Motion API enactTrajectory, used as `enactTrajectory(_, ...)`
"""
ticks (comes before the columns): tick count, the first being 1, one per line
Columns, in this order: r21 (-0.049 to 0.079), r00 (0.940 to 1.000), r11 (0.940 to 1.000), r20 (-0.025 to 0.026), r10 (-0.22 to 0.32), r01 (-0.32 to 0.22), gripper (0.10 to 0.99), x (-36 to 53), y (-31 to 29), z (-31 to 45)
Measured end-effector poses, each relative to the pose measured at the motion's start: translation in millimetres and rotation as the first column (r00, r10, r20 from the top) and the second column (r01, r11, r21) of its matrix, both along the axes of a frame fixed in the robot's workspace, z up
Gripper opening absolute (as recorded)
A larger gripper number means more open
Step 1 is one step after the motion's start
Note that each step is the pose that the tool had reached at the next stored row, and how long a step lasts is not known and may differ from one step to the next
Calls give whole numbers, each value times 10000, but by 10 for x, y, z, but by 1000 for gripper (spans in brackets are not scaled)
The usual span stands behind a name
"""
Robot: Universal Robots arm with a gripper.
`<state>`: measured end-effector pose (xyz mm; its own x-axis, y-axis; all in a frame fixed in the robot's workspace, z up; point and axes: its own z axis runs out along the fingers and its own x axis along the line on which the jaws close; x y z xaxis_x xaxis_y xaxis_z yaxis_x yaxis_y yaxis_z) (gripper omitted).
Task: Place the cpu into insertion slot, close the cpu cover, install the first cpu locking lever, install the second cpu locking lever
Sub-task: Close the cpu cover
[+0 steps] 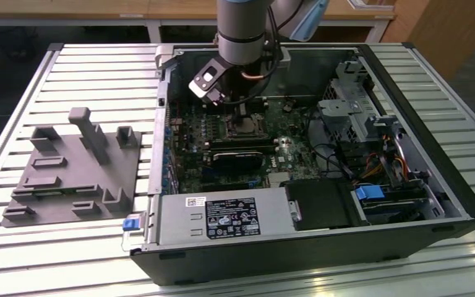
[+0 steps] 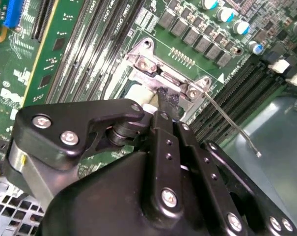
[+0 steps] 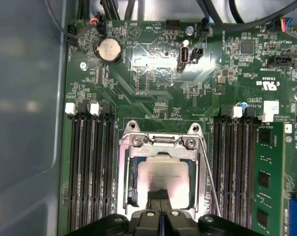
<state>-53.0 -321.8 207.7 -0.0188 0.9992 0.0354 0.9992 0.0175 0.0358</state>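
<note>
The gripper (image 3: 160, 195) is closed, holding nothing, tips at the cpu (image 3: 163, 172). We judge the cpu seated in the slot (image 1: 242, 128), which lies at 12 o'clock of the black module (image 1: 237, 159) in the exterior view. The cover (image 3: 160, 141) is down. One lever (image 2: 231, 122) stands free, not yet locked.

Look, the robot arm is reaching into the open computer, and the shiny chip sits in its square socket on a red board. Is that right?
Not quite. The board is green, not red, as the first wrist view shows. The rest holds. The arm reaches into the open computer case, and the chip sits in its square socket.
</note>
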Motion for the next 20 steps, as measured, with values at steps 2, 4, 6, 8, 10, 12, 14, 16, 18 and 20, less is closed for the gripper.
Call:
enactTrajectory(2, 1, 10000, 10000, 0, 2, -2, 106, 3, 0, 12)
enactTrajectory(4, 1, 10000, 10000, -1, 1, -1, 106, 18, 0, 12)
enactTrajectory(6, 0, 10000, 10000, -1, 0, 0, 106, 32, 0, 11)
enactTrajectory(8, -1, 10000, 10000, -2, 0, 0, 106, 54, 0, 11)
enactTrajectory(10, 0, 10000, 10000, -2, 1, -1, 106, 73, -1, 10)
enactTrajectory(12, -1, 10000, 10000, -2, 1, -1, 106, 99, 0, 11)
enactTrajectory(14, 2, 10000, 10000, -1, 1, -1, 106, 117, -1, 10)
enactTrajectory(16, 11, 10000, 10000, -2, 0, 0, 106, 138, 0, 10)
enactTrajectory(18, 18, 10000, 10000, -2, 0, 0, 106, 163, 0, 10)
enactTrajectory(20, 28, 10000, 10000, -2, 0, 0, 106, 180, -1, 10)
